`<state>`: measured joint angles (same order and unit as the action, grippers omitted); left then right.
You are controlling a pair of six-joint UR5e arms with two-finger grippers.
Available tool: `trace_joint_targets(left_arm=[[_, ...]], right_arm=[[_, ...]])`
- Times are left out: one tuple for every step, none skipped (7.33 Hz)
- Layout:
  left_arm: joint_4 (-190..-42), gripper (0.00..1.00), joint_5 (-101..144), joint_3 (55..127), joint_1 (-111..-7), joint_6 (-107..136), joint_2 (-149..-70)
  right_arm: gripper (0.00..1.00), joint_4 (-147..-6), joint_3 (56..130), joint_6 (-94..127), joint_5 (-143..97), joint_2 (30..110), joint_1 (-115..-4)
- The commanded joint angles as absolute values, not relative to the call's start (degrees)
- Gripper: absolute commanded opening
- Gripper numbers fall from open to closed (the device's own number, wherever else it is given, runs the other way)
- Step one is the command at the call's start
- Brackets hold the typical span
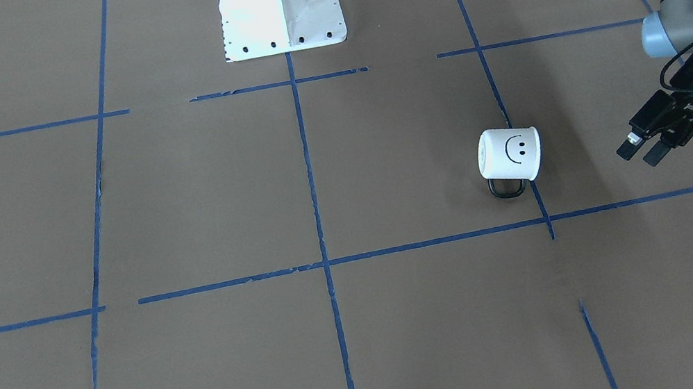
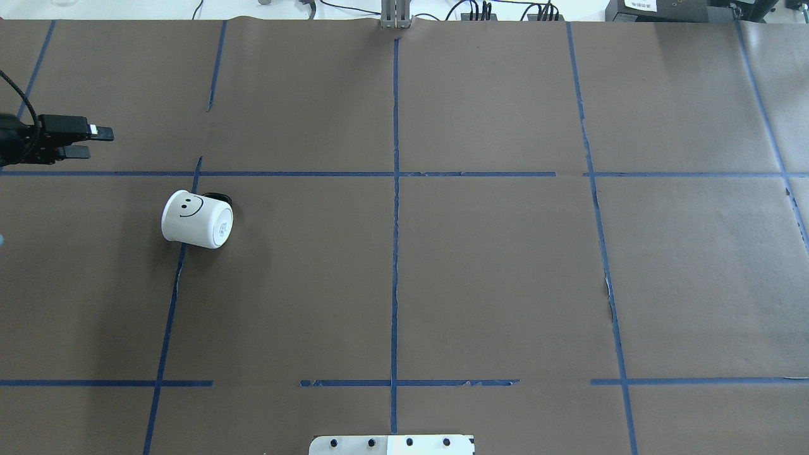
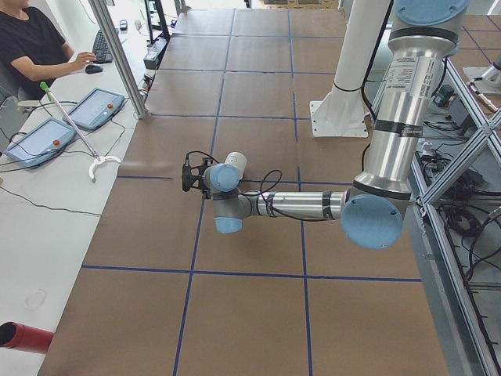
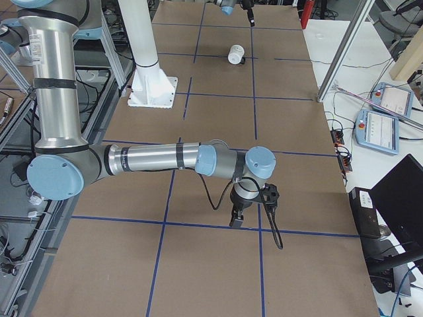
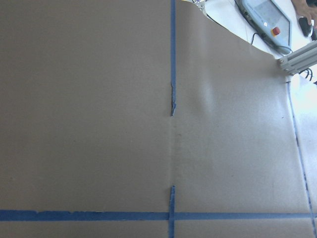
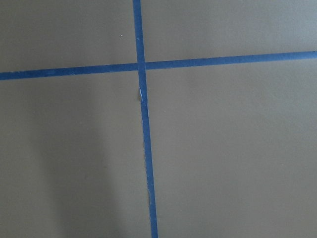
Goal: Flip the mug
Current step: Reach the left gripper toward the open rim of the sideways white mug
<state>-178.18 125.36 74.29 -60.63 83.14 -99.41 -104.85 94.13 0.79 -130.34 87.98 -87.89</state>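
Right gripper (image 4: 236, 221) comes first, hanging fingers-down over a tape (image 6: 141, 99) crossing near the bench's (image 2: 493, 278) right edge. Only the side view shows it, so I cannot tell whether its jaws are parted or closed. It looks placed there simply to keep clear, since the work lies toward the other end. Next along, at the middle of the robot's edge, stands the white pedestal (image 4: 153, 92). Past it, in the left half and about midway between the robot's edge and the operators' edge, the mug (image 1: 509, 155) lies on its side across a tape line, face (image 1: 517, 148) up. Its base is turned toward the bench's middle, so its mouth, which no view shows, should point at the left edge. The handle (image 1: 506, 187) sits low on the operators' side, at or near the paper, which is probably what keeps the mug from rolling. Farthest, by the left edge and a short way from the mug, the left gripper (image 1: 637, 157) hovers above the bench, fingers spread and empty, pointing inward. That stance reads as an approach: released, ready to close on the rim at the end facing it. The flip is not begun, and the smooth round wall may slip or roll if pinched off-centre
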Motion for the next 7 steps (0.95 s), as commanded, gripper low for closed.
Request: trace_joint_targets(left_arm=[[-180.88, 1.00, 121.20, 74.79, -54.86, 85.96, -99.58], [-180.88, 1.00, 121.38, 74.88, -53.97, 85.78, -100.54], [-180.79, 1.00, 121.72, 74.88, -52.75, 85.87, -101.07], [-180.79, 1.00, 121.90, 74.97, -51.78, 85.96, -101.07], [-180.79, 1.00, 121.99, 75.23, -50.64, 85.96, -101.07], [-180.70, 1.00, 121.99, 75.32, -49.84, 85.96, -101.07], [-180.79, 1.00, 121.99, 75.58, -49.40, 86.04, -101.16]], right_arm=[[1.00, -104.85, 94.13, 0.79, -130.34, 87.98, -87.89], [1.00, -104.85, 94.13, 0.79, -130.34, 87.98, -87.89], [1.00, -104.85, 94.13, 0.79, -130.34, 87.98, -87.89], [1.00, -104.85, 94.13, 0.79, -130.34, 87.98, -87.89], [1.00, -104.85, 94.13, 0.79, -130.34, 87.98, -87.89], [1.00, -104.85, 94.13, 0.79, -130.34, 87.98, -87.89], [1.00, -104.85, 94.13, 0.79, -130.34, 87.98, -87.89]])
